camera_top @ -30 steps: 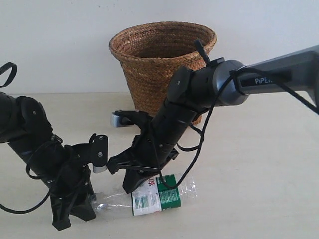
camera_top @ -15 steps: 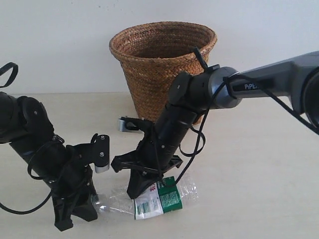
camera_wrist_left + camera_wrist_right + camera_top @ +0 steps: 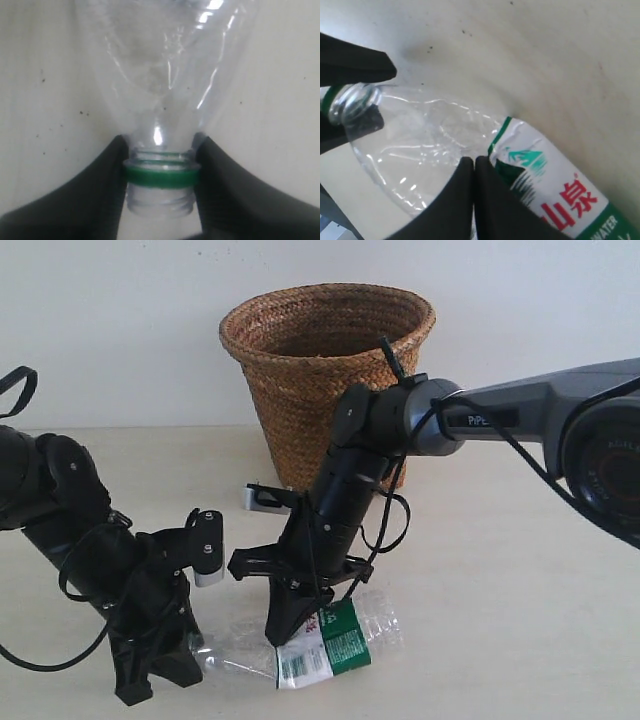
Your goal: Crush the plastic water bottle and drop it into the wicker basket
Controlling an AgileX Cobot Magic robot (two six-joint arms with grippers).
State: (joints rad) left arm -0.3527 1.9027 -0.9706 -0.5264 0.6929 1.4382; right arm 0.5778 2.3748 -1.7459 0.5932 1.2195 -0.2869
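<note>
Left gripper point(image 3: 160, 167) pinches the plastic water bottle point(image 3: 340, 648) by its neck; right gripper point(image 3: 474, 170), fingers pressed together, bears on its crumpled body. The right arm point(image 3: 500, 412) partly hides the wicker basket point(image 3: 300, 390).

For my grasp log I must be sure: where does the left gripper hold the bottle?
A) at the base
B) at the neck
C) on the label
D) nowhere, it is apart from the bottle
B: in the left wrist view the left gripper is closed on both sides of the neck of the bottle, just above the green ring.
</note>
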